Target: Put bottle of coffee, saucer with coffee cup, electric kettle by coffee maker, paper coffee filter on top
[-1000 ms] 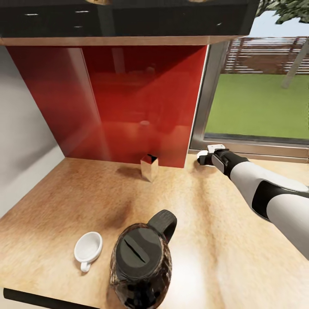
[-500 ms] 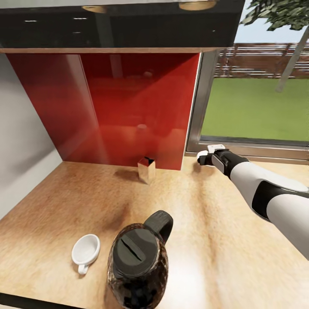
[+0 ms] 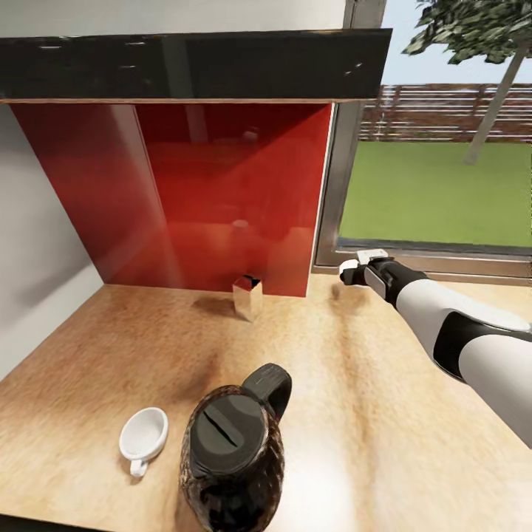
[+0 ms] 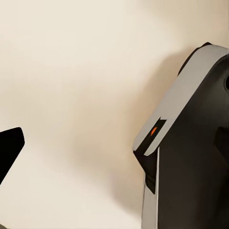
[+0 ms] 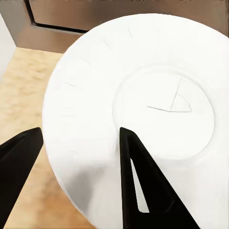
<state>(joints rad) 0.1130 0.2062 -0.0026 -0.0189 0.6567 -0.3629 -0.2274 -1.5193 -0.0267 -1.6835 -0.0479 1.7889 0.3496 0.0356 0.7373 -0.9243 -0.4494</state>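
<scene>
White saucer (image 5: 138,119) at the counter's (image 3: 355,414) far edge by the window, right hand (image 3: 353,272) reaching, fingers apart astride the rim, not yet clamped. Could skid or tip off a shallow pinch. Kettle (image 3: 229,458) and cup (image 3: 142,436) side by side, near front.

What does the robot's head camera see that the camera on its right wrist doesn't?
Head view: the electric kettle, the coffee cup beside it, a small shiny box by the red wall, the black shelf and the garden outside.
Right wrist view: the saucer up close, with its ring and faint lines, and two black jaws in front of it.
Both: the wood countertop, the window frame and the saucer, a small white bit at the right gripper in the head view.
</scene>
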